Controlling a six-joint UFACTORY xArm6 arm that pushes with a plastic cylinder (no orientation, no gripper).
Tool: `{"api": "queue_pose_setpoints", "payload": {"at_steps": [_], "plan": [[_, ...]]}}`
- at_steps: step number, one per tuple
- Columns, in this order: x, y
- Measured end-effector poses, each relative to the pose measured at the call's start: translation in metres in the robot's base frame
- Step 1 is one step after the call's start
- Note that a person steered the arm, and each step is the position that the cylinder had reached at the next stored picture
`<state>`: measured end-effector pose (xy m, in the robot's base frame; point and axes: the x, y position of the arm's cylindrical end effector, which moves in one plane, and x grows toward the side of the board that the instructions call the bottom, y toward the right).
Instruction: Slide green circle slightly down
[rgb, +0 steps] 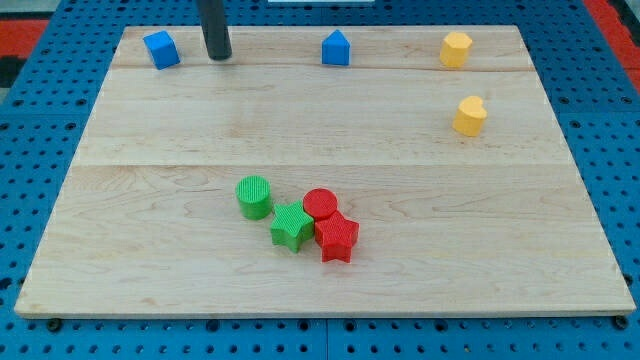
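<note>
The green circle (254, 195) stands on the wooden board (150, 230) a little left of the view's centre, low down. A green star (290, 227) touches it at its lower right. My tip (218, 56) is near the view's top left, far above the green circle and just right of a blue block (161, 48).
A red circle (321, 205) and a red star (337, 238) sit against the green star's right. A blue triangle block (336, 48) is at top centre. A yellow hexagon (455, 49) and a yellow heart (469, 116) are at the top right.
</note>
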<state>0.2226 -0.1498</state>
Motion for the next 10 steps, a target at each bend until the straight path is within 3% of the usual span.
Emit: {"api": "queue_pose_setpoints", "payload": {"at_steps": [1, 7, 10], "plan": [[-0.03, -0.022], [-0.009, -0.093], [0.072, -0.035]]}}
